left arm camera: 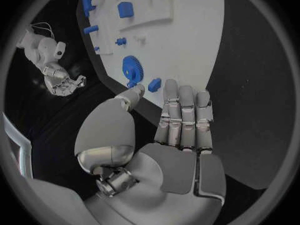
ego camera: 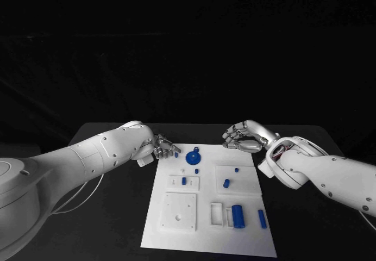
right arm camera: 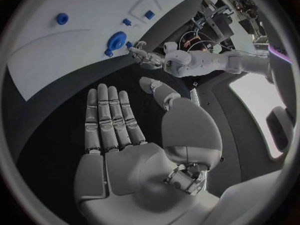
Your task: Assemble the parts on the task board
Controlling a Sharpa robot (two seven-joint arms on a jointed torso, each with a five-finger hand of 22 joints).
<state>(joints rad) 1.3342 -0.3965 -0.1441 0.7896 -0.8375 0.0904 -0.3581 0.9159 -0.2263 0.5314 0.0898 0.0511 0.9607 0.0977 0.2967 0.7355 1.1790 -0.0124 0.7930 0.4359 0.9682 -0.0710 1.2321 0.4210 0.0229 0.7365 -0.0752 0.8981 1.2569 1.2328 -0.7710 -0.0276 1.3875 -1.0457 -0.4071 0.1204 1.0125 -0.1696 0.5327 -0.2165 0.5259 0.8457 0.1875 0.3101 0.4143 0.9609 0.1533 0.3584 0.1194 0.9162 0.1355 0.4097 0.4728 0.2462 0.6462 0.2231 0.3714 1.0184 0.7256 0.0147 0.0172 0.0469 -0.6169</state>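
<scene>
Both hands empty and spread, so I'd ease the left robot hand (ego camera: 159, 148) squarely onto the blue gear (ego camera: 193, 158) first.

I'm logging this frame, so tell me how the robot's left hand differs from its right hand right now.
The left hand sits at the task board's far left corner, close to the blue gear; the right hand hangs over bare table beyond the board's far edge. Both hold nothing, and both show fingers extended in their wrist views.
</scene>
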